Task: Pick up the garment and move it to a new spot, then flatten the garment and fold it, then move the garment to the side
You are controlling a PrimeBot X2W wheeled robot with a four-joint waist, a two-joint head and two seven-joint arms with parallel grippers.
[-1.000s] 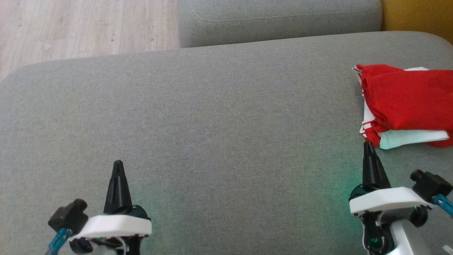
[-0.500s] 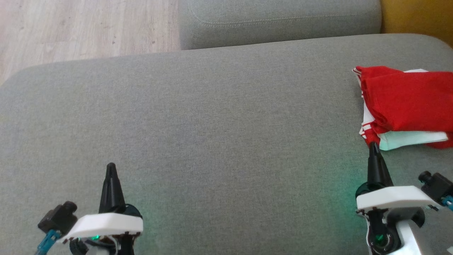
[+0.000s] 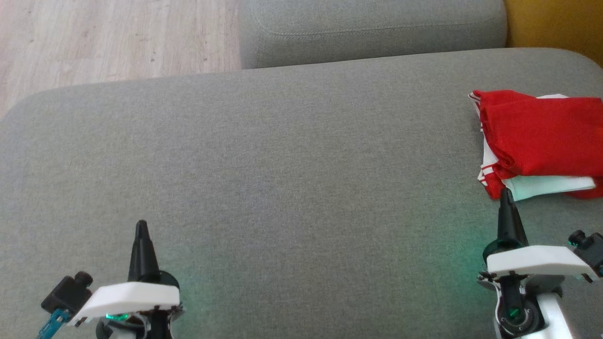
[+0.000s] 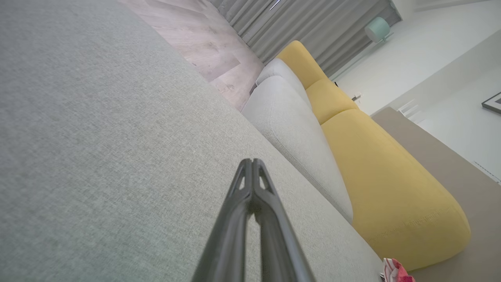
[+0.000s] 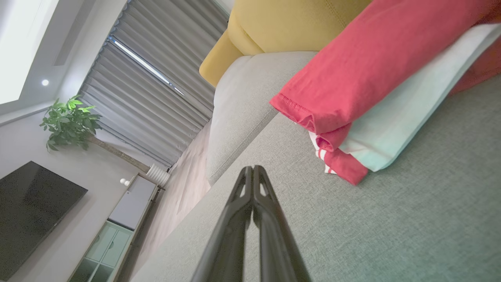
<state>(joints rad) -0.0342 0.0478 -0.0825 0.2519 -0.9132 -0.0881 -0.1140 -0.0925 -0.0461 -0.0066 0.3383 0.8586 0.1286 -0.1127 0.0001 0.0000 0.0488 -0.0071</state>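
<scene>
The red and white garment (image 3: 541, 141) lies folded at the right edge of the grey sofa seat (image 3: 282, 179); the right wrist view shows its red layers over a white one (image 5: 375, 78), and a small corner of the garment (image 4: 397, 271) shows in the left wrist view. My right gripper (image 3: 506, 193) is shut and empty, its tip just in front of the garment's near corner, apart from it (image 5: 252, 168). At the lower left my left gripper (image 3: 141, 225) is shut and empty above bare cushion (image 4: 252, 161).
A grey back cushion (image 3: 372, 23) runs along the far side, with a yellow cushion (image 3: 556, 21) at the far right. Wooden floor (image 3: 113, 37) lies beyond the seat's far left edge. A wide stretch of seat spreads between the two grippers.
Both grippers have shifted a little sideways, the left one drifting left and the right one right. The right tip is still by the garment's corner. The garment has stayed put.
</scene>
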